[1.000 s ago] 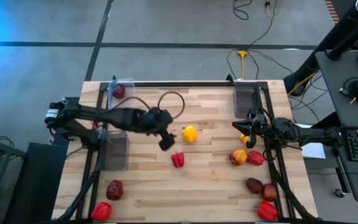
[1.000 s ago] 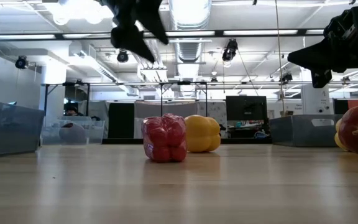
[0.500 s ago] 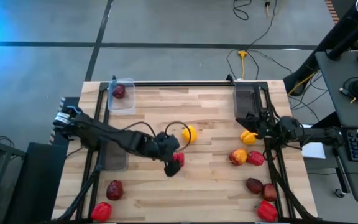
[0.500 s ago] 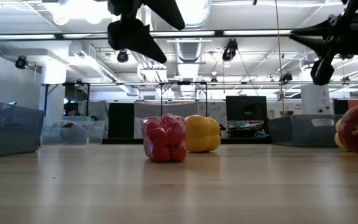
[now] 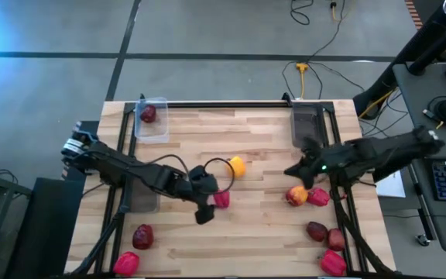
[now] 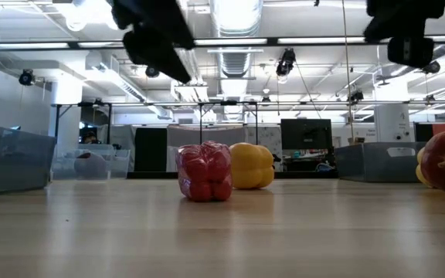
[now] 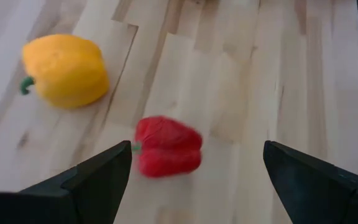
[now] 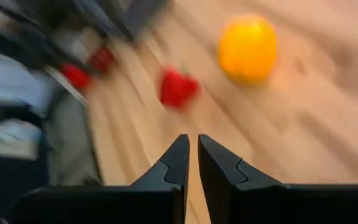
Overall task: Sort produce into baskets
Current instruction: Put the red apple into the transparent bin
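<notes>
Left gripper (image 7: 191, 171) hangs wide open over the red pepper (image 7: 167, 146) mid-table, yellow pepper (image 7: 64, 70) just beside it (bare wood all round). Right gripper (image 8: 192, 163) is pinched nearly closed, empty; the high and low views both show the basket (image 5: 152, 122) at upper left.

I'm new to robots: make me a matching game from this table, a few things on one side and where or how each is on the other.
Things:
1. left gripper
2. right gripper
3. red pepper
4. maroon fruit

States:
A. lying in the far-left basket
B. fingers spread wide
C. fingers nearly together, holding nothing
D. on bare wood near the yellow pepper

Pairs: 1-B, 2-C, 3-D, 4-A
</notes>
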